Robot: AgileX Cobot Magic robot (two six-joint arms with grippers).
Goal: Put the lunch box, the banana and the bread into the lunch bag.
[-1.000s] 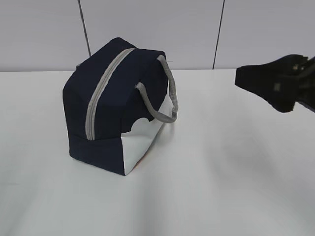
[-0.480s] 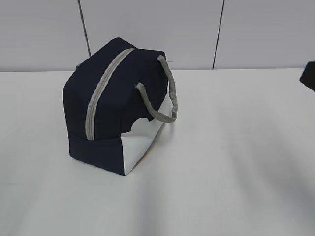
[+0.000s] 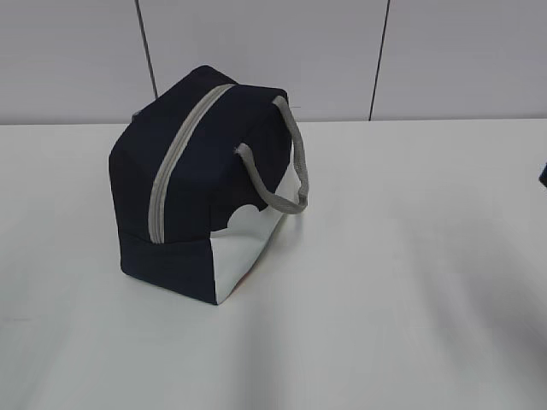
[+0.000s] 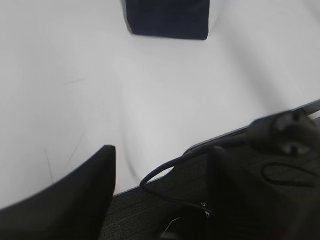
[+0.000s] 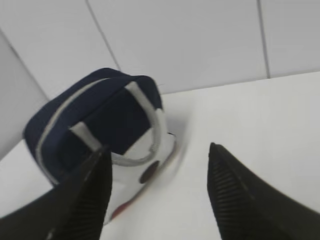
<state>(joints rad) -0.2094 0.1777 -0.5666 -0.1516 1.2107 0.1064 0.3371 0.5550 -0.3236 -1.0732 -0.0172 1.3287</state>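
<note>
The navy lunch bag [image 3: 201,184] stands on the white table with its grey zipper [image 3: 175,162] shut and its grey handles [image 3: 291,158] hanging on the right side. It also shows in the right wrist view [image 5: 100,125] and, as a dark corner, in the left wrist view [image 4: 167,19]. My right gripper [image 5: 159,149] is open and empty, well to the right of the bag; only a dark sliver [image 3: 544,175] of it shows in the exterior view. My left gripper [image 4: 165,150] is open and empty at the table's near edge. The lunch box, banana and bread are out of view.
The white table [image 3: 385,282] runs back to a grey panelled wall [image 3: 273,51]. In the left wrist view, the table's front edge [image 4: 220,135] shows, with a black cable [image 4: 165,170] and dark flooring below it.
My right gripper has drawn back to the right and has almost left the exterior view. The bag has not moved.
</note>
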